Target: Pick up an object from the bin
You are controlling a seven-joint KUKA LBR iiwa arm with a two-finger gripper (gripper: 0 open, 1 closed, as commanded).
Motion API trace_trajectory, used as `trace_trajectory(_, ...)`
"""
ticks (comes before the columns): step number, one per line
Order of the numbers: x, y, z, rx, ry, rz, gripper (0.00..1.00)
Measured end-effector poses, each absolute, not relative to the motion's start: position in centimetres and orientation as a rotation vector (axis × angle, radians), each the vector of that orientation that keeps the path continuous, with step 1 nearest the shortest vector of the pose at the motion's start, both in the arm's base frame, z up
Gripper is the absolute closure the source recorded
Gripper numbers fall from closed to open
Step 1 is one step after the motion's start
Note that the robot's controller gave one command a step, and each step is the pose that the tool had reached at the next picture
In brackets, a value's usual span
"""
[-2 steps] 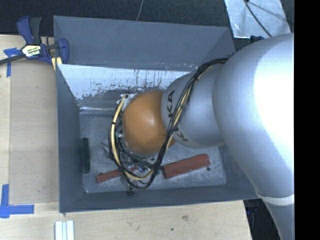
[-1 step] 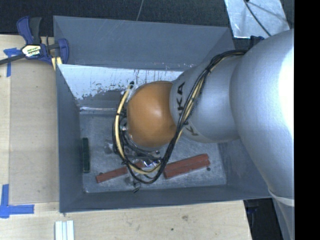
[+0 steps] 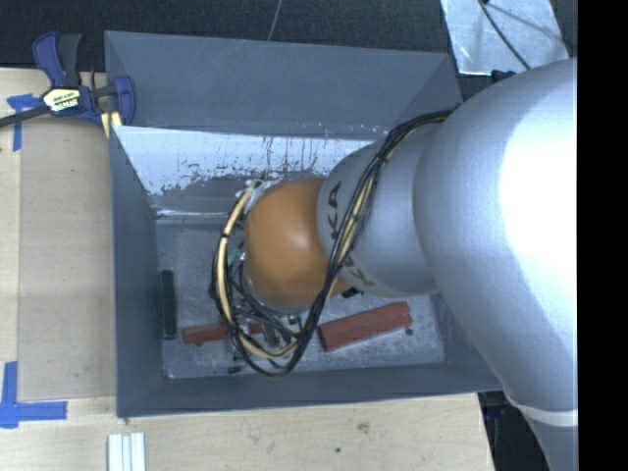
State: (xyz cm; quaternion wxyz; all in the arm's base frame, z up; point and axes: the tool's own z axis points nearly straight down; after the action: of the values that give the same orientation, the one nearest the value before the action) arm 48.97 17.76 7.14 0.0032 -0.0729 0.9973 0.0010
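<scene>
The dark body of my gripper [image 3: 263, 330] shows under the arm's orange cover, low over the front middle of the bin floor. A red-brown bar [image 3: 365, 326] lies just to its right, tilted up to the right. A thinner red-brown stick [image 3: 205, 335] pokes out on its left along the front wall. Whether the two are one piece I cannot tell, as the gripper hides the stretch between them. A dark, narrow block [image 3: 168, 302] lies lengthwise by the left wall, apart from the gripper.
The arm, its orange cover and looped cables cover the middle and right of the bin. The back wall slopes, with scratched paint. A strip of floor shows between the dark block and the cables.
</scene>
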Motion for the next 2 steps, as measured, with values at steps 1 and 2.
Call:
trace_trajectory(1, 48.97, 17.76, 7.14, -0.228, 3.127, 0.003, 1.00)
trace_trajectory(2, 48.88, 17.73, 7.39, -0.228, 3.130, 0.002, 1.00)
